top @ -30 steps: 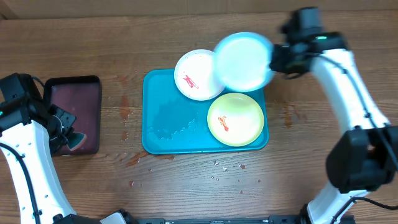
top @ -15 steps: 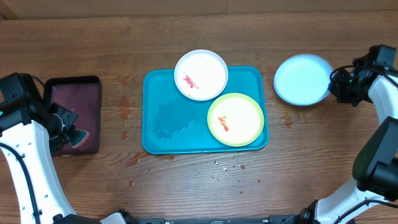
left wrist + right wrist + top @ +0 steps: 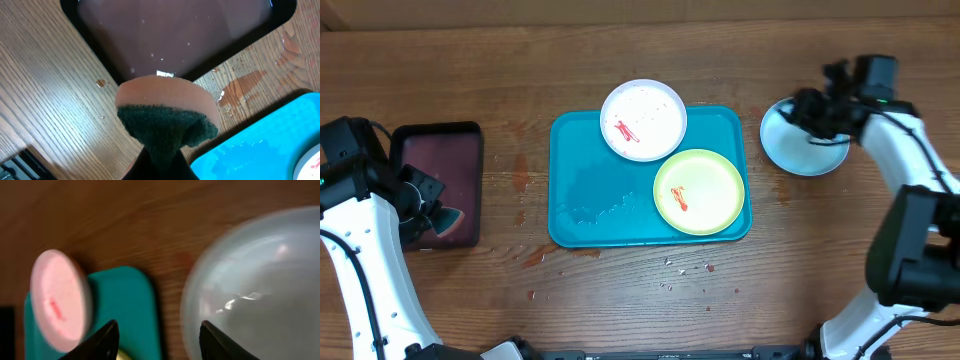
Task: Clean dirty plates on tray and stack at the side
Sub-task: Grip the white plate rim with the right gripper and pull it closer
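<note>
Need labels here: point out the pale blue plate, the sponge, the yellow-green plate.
pale blue plate [image 3: 788, 152], overhead view, lower-left inside.
sponge [image 3: 165, 95], left wrist view, orange top.
yellow-green plate [image 3: 716, 186], overhead view, right of centre.

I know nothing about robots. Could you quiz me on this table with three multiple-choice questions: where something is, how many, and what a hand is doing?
1. Where is the pale blue plate?
A. on the turquoise tray
B. on the table, right of the tray
C. in the left hand

2. How many plates are on the tray?
A. three
B. none
C. two

3. What is the left hand doing?
A. gripping a sponge
B. standing open and empty
C. holding a plate

Answers:
1 B: it lies on bare wood, below the open right hand.
2 C: only the white plate, overhanging the rim, and the yellow-green plate are there.
3 A: the sponge's dark green side is pinched in that hand.
</note>
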Available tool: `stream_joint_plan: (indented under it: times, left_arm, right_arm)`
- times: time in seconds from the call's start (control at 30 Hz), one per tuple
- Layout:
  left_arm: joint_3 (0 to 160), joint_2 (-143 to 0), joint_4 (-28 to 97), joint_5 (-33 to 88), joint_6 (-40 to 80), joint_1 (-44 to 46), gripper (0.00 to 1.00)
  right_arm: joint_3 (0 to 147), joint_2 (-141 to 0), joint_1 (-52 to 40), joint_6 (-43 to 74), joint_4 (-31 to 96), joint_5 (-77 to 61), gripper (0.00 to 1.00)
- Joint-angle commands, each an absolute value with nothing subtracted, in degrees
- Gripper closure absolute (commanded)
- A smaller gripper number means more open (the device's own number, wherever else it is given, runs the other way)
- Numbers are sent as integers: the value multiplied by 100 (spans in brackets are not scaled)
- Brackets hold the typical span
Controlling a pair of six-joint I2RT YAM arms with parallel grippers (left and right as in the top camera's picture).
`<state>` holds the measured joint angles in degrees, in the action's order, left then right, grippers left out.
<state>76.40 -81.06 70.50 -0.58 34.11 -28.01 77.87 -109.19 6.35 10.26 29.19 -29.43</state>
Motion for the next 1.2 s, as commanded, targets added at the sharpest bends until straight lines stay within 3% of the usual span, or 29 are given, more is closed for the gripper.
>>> stream_joint_plan:
  times: [0.0,0.2,0.4,0.73,0.8,0.9,0.97,1.07,1.17]
  left_arm:
    - [7660,-8128,7022,8,3323,-2803,96]
    - [7660,-8128,7026,10,3319,-2746,96]
    - [7660,-8128,7024,5,3275,-2565,96]
    - [7660,-8128,6908,3,3275,-2467,96]
    - [7660,-8128,6912,3,3275,-2467,96]
    - [7660,-8128,6912,5,3275,-2467,96]
    - [7660,-8128,6912,5,3275,-2467,96]
    - [7660,-8128,6917,5,3275,-2467,96]
    - [7660,-8128,6919,5,3275,-2467,96]
  right_arm:
    - [7791,-10969,-252,915,2445,-2945,37]
    - [7791,-11338,-1402,849,1833,-967,22]
    - [7791,-11992,-1896,849,1066,-414,22]
    - [7808,-12167,-2447,270,1109,-775,50]
    - [7881,-12140,-2683,248,1564,-773,50]
    - [8095,-11880,-3096,252,2512,-757,59]
    - [8114,-11625,-3275,257,2694,-650,55]
    - [8114,-11192,-3406,558,2650,-51,41]
    - [8114,-11026,-3330,622,2338,130,39]
